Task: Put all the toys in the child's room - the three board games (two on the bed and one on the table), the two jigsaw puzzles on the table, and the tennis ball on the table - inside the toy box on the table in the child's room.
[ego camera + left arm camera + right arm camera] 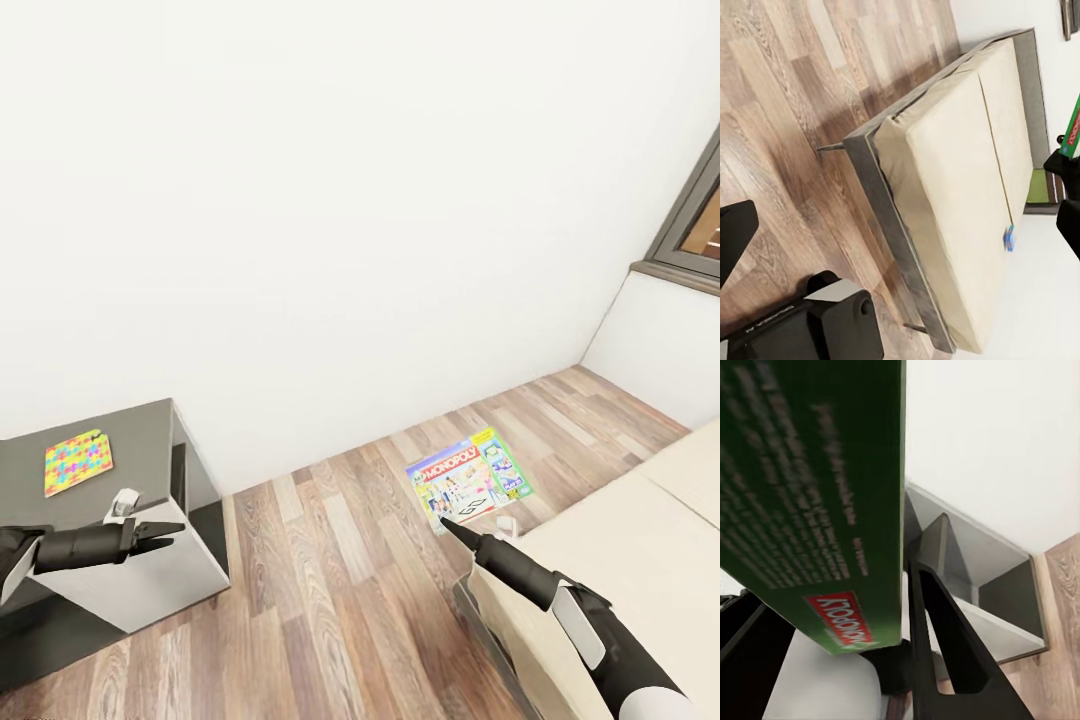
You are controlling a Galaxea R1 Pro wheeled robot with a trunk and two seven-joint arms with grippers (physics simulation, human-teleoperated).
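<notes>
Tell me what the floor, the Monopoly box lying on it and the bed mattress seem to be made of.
Floor: wood planks or laminate, streaked grain, staggered joints, matte. Monopoly box: likely printed card, flat, thin, bright artwork. Mattress: apparently beige fabric, plain and matte, with a seam across it.

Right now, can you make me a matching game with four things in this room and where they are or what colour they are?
Things:
1. jigsaw puzzle
2. Monopoly board game
3. bed mattress
4. floor

Place or colour:
A. plain beige
B. brown wood planks
C. gripped by the right pincer
D. lying on top of the dark grey unit

Pairs: 1-D, 2-C, 3-A, 4-B
</notes>
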